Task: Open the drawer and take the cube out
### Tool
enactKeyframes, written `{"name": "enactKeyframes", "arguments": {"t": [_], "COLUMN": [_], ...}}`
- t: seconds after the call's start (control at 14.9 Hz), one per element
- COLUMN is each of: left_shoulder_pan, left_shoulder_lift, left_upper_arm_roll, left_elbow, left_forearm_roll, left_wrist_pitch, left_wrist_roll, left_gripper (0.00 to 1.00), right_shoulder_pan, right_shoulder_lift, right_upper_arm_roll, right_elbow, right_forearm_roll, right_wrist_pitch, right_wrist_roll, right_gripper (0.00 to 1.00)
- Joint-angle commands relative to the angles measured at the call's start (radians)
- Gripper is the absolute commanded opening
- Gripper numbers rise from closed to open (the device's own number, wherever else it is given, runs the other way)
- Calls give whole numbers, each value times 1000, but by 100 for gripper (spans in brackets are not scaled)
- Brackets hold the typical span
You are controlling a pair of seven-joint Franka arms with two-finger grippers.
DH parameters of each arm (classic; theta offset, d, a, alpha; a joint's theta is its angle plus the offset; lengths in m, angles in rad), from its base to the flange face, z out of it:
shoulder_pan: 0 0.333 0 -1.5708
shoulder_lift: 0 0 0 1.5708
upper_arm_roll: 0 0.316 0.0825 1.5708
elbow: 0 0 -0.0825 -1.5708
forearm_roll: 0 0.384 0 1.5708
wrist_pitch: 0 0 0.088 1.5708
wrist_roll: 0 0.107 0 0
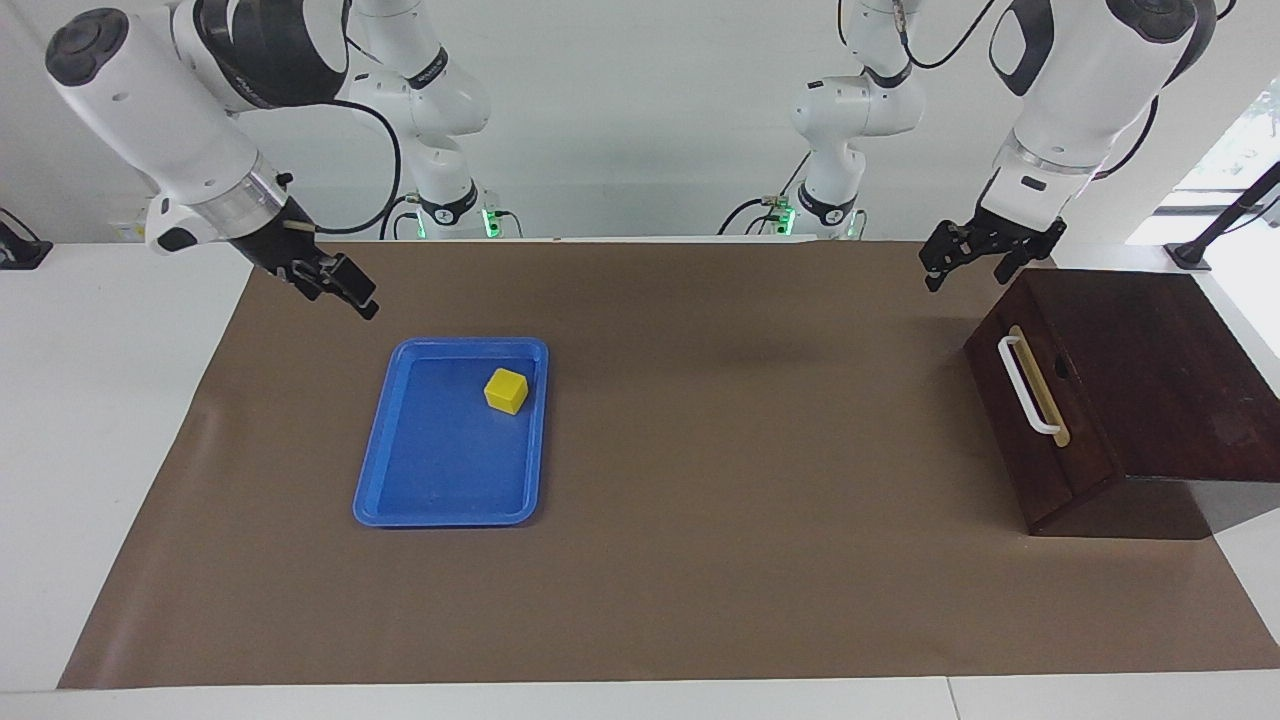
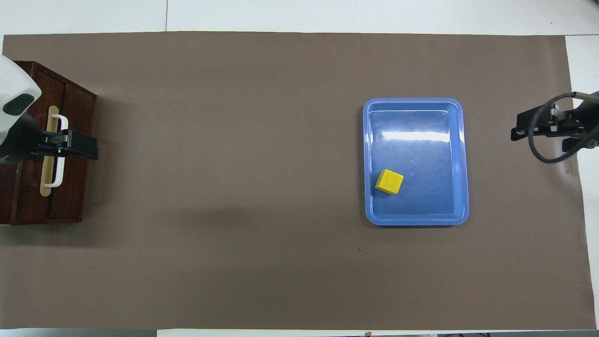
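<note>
Cube [image 1: 506, 390] lies in the tray [image 1: 400, 495], drawer [image 1: 1040, 420] shut; both end effectors, left [image 1: 962, 262] and right [image 1: 340, 285], hang open: task looks finished.

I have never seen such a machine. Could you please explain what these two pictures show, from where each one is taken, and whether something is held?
Two white robot arms work at one table. One picture looks across at them; the other looks down from above their end. On the brown mat lies a blue tray with a yellow cube in it. A dark wooden drawer with a white handle, closed, stands at the left arm's end. The right hand hangs over the mat beside the tray, and the left hand beside the drawer. Both are open and empty.
</note>
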Motion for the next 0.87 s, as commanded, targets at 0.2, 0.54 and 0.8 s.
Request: {"name": "enactKeyframes", "arguments": {"t": [0.2,0.54,0.8], "left_shoulder_pan": [2,2,-1], "left_shoulder_lift": [-15,-16,-18], "left_upper_arm_roll": [5,6,6], "left_elbow": [-1,-2,-5], "left_forearm_roll": [-13,-41,-41], "left_wrist_pitch": [-39,-46,-52], "left_wrist_roll": [30,25,26], "left_gripper": [100,100,100], "right_shoulder_pan": [-69,-63,-63], "right_shoulder_lift": [-25,-53,-38], "right_upper_arm_roll": [31,31,32], "right_elbow": [83,-7,-28], "right_forearm_roll": [-60,-80,-82], "right_wrist_pitch": [-114,-102,-60], "right_wrist_roll": [-356,-401,-280], "right_gripper": [100,100,100]}}
